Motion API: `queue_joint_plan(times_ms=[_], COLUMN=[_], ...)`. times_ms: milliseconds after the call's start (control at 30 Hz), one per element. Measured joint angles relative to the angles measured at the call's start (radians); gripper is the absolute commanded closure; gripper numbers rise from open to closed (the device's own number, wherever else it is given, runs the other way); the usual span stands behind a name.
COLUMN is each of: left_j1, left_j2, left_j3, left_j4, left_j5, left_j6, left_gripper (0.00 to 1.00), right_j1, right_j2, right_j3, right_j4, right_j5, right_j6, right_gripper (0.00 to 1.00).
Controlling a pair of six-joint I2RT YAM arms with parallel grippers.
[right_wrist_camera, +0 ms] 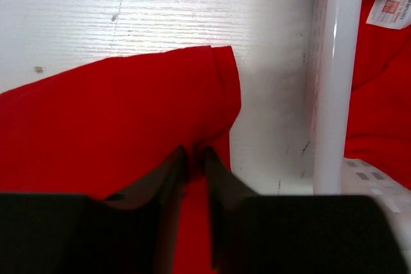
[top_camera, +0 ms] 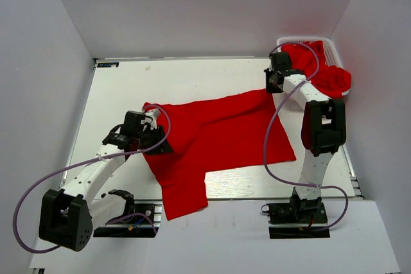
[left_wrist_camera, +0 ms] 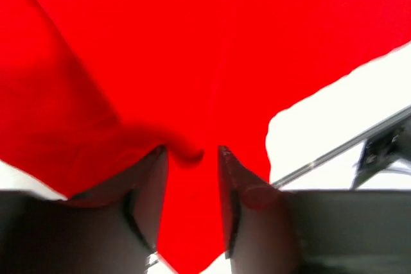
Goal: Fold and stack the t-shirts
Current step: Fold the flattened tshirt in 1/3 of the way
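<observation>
One red t-shirt (top_camera: 218, 133) lies spread across the white table, its lower part reaching over the near edge. My left gripper (top_camera: 153, 118) is over its left part. In the left wrist view the gripper (left_wrist_camera: 191, 152) has a fold of the red fabric (left_wrist_camera: 192, 49) between its fingertips. My right gripper (top_camera: 275, 86) is at the shirt's far right corner. In the right wrist view the gripper (right_wrist_camera: 196, 153) is nearly closed and pinches the cloth (right_wrist_camera: 115, 113). More red t-shirts (top_camera: 327, 72) lie heaped in the basket.
The white slotted basket (top_camera: 302, 40) stands at the far right corner, just right of my right gripper. Its rim (right_wrist_camera: 337, 81) is close in the right wrist view, with a white neck label (right_wrist_camera: 390, 8) on a shirt inside. White walls enclose the table.
</observation>
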Motion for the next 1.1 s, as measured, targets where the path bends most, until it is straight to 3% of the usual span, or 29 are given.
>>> queue_joint_plan(times_ms=[100, 133, 200, 233, 267, 300, 333, 367, 600, 867, 1100], left_j1=[-0.002, -0.002, -0.002, -0.002, -0.002, -0.002, -0.002, -0.002, -0.002, 0.007, 0.039], left_j2=[0.0, 0.002, 0.002, 0.002, 0.003, 0.003, 0.005, 0.01, 0.162, 0.557, 0.834], left_j3=[0.006, 0.015, 0.041, 0.057, 0.076, 0.093, 0.113, 0.134, 0.265, 0.493, 0.698], left_j4=[-0.047, -0.065, -0.095, -0.104, -0.114, -0.121, -0.126, -0.13, -0.057, 0.04, 0.061], left_j5=[0.007, 0.006, 0.001, -0.002, -0.008, -0.016, -0.026, -0.037, -0.107, -0.238, -0.373], left_j6=[0.013, 0.017, 0.026, 0.032, 0.032, 0.033, 0.036, 0.038, 0.037, -0.008, -0.039], left_gripper=[0.2, 0.18, 0.01, 0.01, 0.01, 0.01, 0.01, 0.01, 0.01, 0.01, 0.01], right_j1=[0.0, 0.0, -0.001, -0.001, -0.001, 0.0, 0.0, 0.0, 0.008, 0.056, 0.074], right_j2=[0.0, 0.0, 0.0, 0.0, 0.0, 0.0, 0.0, -0.002, -0.036, -0.029, 0.105], right_j3=[0.0, 0.0, 0.0, 0.0, 0.0, 0.0, 0.0, 0.0, 0.0, -0.003, 0.006], right_j4=[-0.008, -0.009, -0.014, -0.017, -0.019, -0.02, -0.022, -0.023, -0.021, 0.016, 0.061], right_j5=[0.015, 0.019, 0.028, 0.031, 0.031, 0.03, 0.029, 0.024, -0.074, -0.194, -0.244], right_j6=[0.003, 0.005, 0.006, 0.006, 0.005, 0.005, 0.004, 0.006, -0.021, -0.019, 0.037], right_gripper=[0.57, 0.55, 0.52, 0.52, 0.41, 0.4, 0.31, 0.1, 0.1, 0.1, 0.1])
